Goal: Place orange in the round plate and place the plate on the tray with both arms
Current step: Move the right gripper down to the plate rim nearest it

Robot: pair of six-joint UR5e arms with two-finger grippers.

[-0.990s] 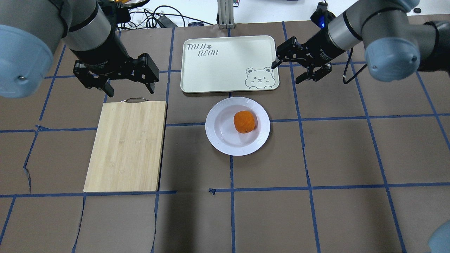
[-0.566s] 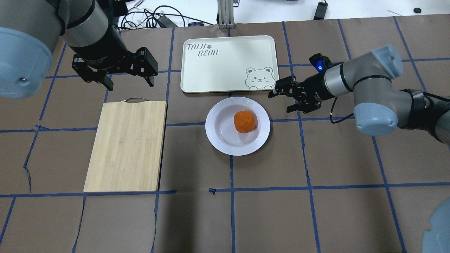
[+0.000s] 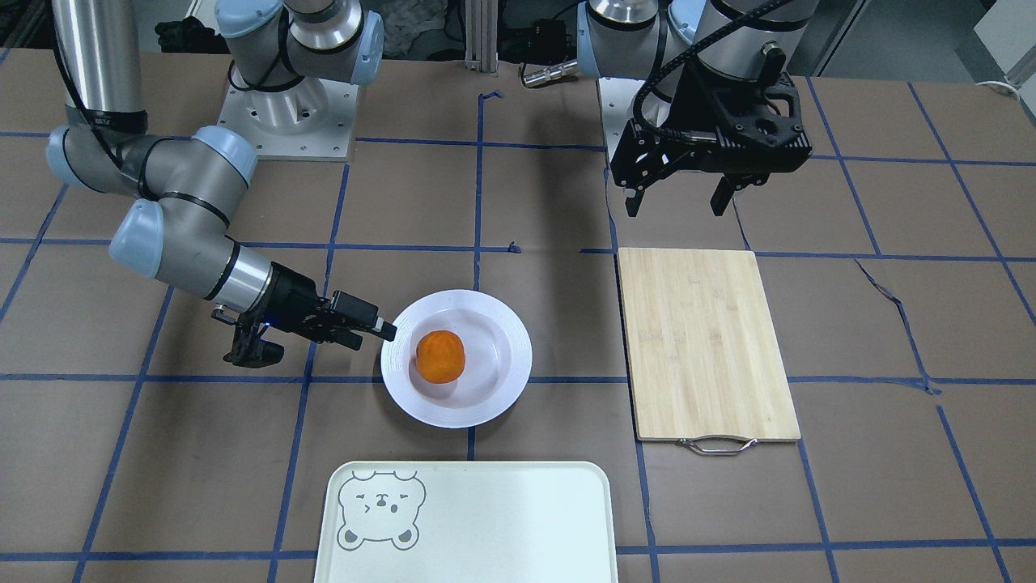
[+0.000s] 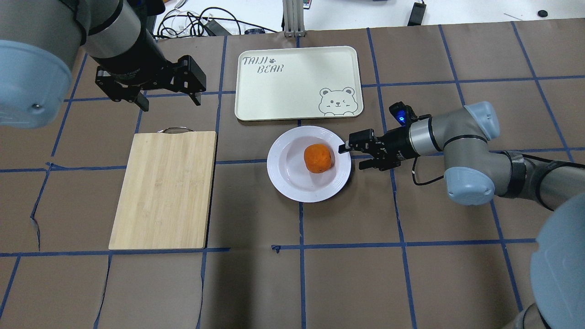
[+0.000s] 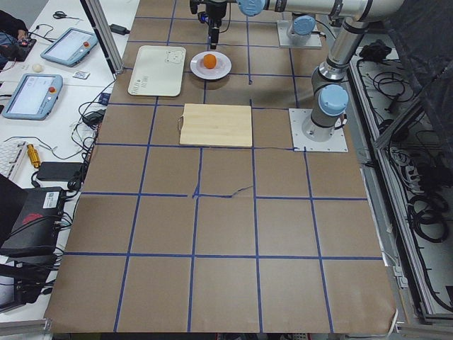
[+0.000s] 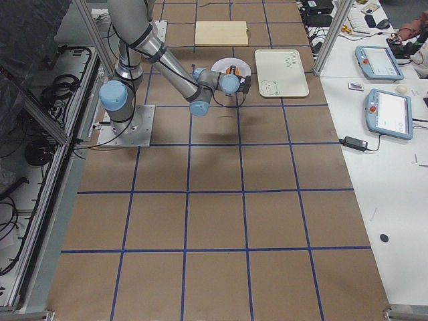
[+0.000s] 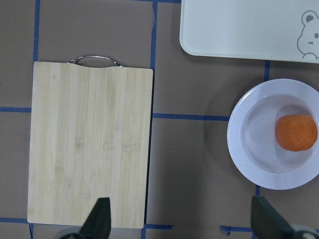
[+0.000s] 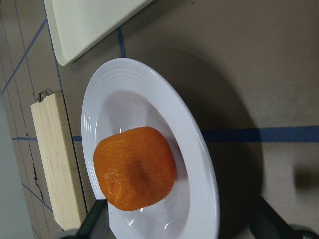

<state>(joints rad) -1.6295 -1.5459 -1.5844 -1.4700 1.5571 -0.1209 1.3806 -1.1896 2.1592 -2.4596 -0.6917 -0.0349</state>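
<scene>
So the orange (image 4: pixel 317 158) is sitting in the round plate (image 4: pixel 292 185), a bit off-centre toward the right arm's side. The plate's on the bench (image 4: pixel 411 274), just short of the tray (image 4: pixel 297 82), not on it. The right pincer (image 4: pixel 351 157) is down low at the plate's rim, spread, with one fingertip right at the edge. The left pincer (image 4: pixel 171 105) hangs spread wide high up by the bamboo cutting board (image 4: pixel 164 189), holding nothing.
</scene>
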